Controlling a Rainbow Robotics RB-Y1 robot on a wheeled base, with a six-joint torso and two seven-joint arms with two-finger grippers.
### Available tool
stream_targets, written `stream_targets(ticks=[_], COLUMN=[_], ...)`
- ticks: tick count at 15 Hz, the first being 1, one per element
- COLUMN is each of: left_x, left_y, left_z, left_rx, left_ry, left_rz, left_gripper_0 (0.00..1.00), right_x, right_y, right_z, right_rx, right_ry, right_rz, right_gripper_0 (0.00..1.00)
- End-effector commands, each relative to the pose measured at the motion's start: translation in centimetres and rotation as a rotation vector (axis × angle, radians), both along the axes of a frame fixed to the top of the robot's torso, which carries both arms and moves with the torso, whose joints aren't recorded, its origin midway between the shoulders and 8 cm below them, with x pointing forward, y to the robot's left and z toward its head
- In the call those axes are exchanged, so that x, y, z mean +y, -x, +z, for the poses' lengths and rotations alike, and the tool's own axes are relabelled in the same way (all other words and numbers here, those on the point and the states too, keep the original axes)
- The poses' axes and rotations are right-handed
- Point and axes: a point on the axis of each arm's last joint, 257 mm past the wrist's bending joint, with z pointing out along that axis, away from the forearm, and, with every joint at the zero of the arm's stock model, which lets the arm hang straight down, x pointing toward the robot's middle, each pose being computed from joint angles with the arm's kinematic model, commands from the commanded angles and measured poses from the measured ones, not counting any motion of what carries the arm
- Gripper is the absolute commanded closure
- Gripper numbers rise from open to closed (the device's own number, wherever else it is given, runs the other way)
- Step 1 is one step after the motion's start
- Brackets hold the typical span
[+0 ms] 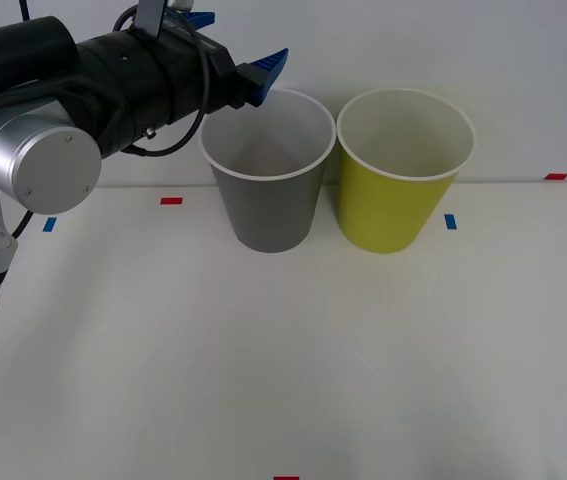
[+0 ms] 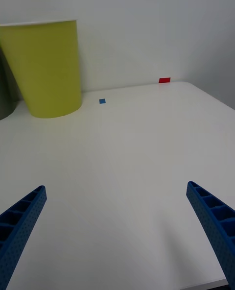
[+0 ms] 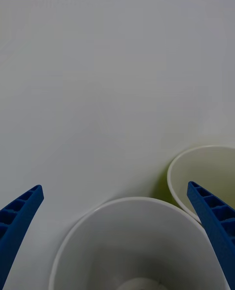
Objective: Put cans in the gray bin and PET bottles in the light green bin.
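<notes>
White table [image 1: 263, 380] with a plain wall behind, gray bin [image 1: 268, 170] and light green bin [image 1: 403, 170] standing upright side by side at the back, rims almost touching. Left claw [image 1: 238, 55] hovers over the gray bin's rim, spread wide, holding nothing. Right claw [image 2: 117, 236] hangs low over bare table, also wide open and empty.

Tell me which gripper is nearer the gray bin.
Left. The left gripper hangs open just above the gray bin's rim; the right gripper, also open, sits low over the table, well away from it.
</notes>
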Motion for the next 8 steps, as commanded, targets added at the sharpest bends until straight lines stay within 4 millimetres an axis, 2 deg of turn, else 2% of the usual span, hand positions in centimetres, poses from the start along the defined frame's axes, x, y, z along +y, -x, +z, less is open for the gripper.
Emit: stream_targets(ticks=[1, 5, 8], left_x=[1.6, 3.0, 3.9], left_y=[3.2, 7.7, 11.3], left_z=[-1.3, -4.4, -7.6], left_rx=[-0.006, 0.015, 0.064], left_ry=[0.018, 0.013, 0.009], left_rz=[0.006, 0.016, 0.029], left_gripper_0=[0.0, 0.0, 0.0], right_x=[0.0, 0.0, 0.0], right_y=[0.0, 0.0, 0.0], right_z=[0.0, 0.0, 0.0], right_rx=[0.0, 0.0, 0.0], right_ry=[0.0, 0.0, 0.0], right_rz=[0.0, 0.0, 0.0], right_gripper_0=[0.0, 0.0, 0.0])
